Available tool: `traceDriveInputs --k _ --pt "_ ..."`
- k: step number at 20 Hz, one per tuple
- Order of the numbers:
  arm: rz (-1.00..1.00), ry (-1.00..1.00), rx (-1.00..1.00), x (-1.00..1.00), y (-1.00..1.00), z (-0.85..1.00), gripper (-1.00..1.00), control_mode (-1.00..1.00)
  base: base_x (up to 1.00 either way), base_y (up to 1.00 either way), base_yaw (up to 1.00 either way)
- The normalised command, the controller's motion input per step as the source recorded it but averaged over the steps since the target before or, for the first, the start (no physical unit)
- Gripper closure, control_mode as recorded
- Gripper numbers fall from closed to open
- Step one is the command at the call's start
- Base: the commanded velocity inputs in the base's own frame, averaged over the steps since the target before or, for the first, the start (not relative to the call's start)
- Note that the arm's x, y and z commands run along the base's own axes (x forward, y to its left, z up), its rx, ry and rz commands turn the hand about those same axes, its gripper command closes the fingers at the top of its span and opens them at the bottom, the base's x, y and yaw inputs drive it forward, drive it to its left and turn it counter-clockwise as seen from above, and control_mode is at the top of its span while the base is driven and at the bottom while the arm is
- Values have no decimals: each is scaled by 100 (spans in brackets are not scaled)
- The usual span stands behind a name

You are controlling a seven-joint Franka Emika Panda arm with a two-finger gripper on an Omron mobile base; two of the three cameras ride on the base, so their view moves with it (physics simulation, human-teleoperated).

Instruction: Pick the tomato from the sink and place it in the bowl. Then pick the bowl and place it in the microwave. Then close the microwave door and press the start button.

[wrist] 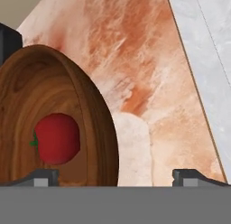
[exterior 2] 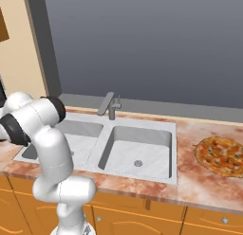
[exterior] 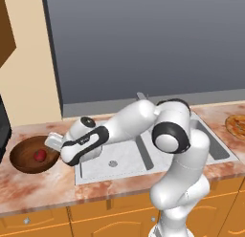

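Tomato [exterior: 39, 155] inside bowl [exterior: 28, 155]; bowl left of sink [exterior: 143, 155]

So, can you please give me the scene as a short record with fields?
tomato: inside the bowl, not held
bowl: on the counter, left of the sink
sink: both basins hold nothing
pincer: open, straddling the bowl's near rim
pizza: on the counter, right of the sink

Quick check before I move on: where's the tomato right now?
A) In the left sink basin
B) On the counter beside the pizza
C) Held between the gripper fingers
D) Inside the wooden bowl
D: the tomato sits inside the bowl on the counter left of the sink, and the hand view shows the open gripper straddling the bowl's rim.
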Motion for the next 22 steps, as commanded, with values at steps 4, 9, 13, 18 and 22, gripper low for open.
traceDriveInputs --k 4,9,13,18,22 --pt "0 0 0 0 27 0 -100 -100 0 0 0" --pt "0 0 -1 0 47 -6 -100 -100 0 0 0" --pt "0 0 -3 0 32 -5 100 -100 0 0 0" --pt "0 0 -1 -10 6 -1 100 -100 0 0 0" --pt "-5 -7 0 -30 -4 2 100 -100 0 0 0"
